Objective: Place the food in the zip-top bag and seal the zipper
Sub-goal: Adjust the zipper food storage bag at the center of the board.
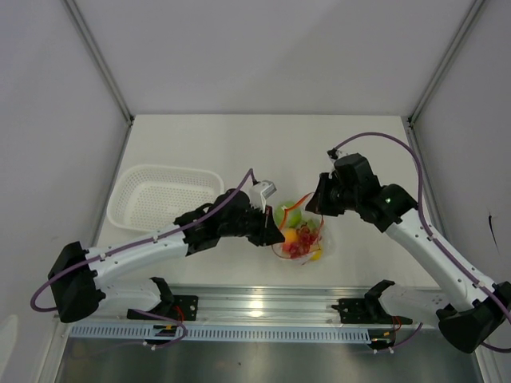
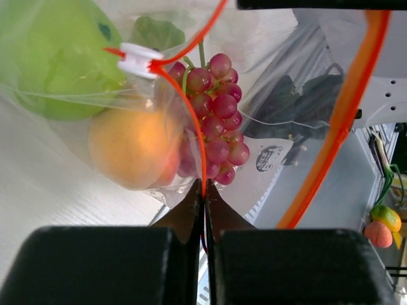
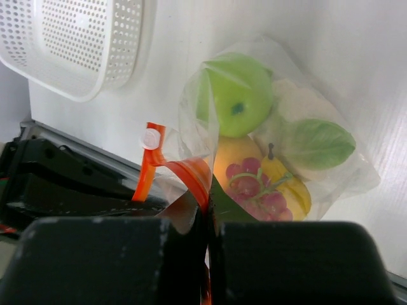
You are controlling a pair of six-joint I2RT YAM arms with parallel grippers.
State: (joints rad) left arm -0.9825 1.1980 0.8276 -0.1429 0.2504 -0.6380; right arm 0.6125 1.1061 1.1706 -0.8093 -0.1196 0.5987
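Note:
The clear zip-top bag (image 1: 300,237) sits between both arms, holding a green apple (image 3: 236,103), an orange (image 2: 127,147), red-purple grapes (image 2: 218,114), a yellow piece (image 3: 289,187) and a pale piece (image 3: 305,108) with a green leaf. My left gripper (image 1: 274,229) is shut on the red-orange zipper strip (image 2: 197,136) at the bag's left side. A white slider (image 2: 141,59) sits on the strip. My right gripper (image 1: 316,201) is shut on the strip (image 3: 194,178) at the other end of the mouth. The mouth gapes between them.
A white perforated basket (image 1: 164,197) stands at the left of the table, seen also in the right wrist view (image 3: 76,44). The metal rail (image 1: 263,307) runs along the near edge.

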